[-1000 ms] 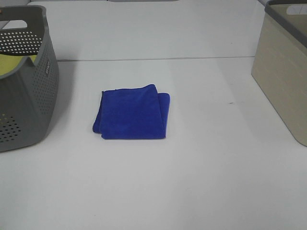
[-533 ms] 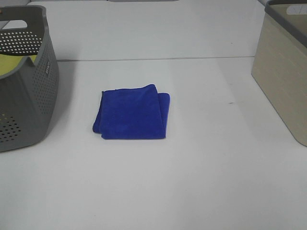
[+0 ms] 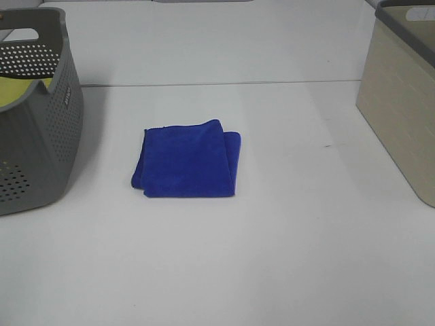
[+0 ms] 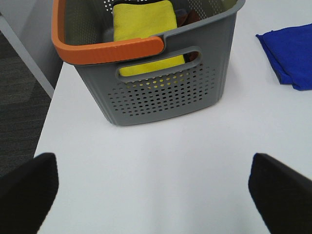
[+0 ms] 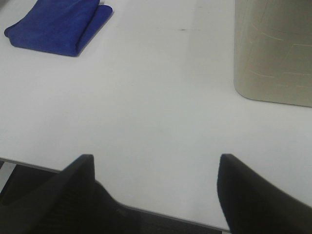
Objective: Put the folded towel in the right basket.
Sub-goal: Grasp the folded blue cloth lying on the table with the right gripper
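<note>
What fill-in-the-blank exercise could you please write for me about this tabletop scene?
1. The grey perforated plastic basket holds a folded cloth coloured ____.
2. In the exterior high view, the beige plastic basket stands to the ____ of the folded blue cloth towel.
3. The left end effector and the right end effector are both ____, holding nothing.

Missing words: yellow; right; open.

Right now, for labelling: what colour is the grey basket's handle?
The handle is orange; left wrist view best.
</note>
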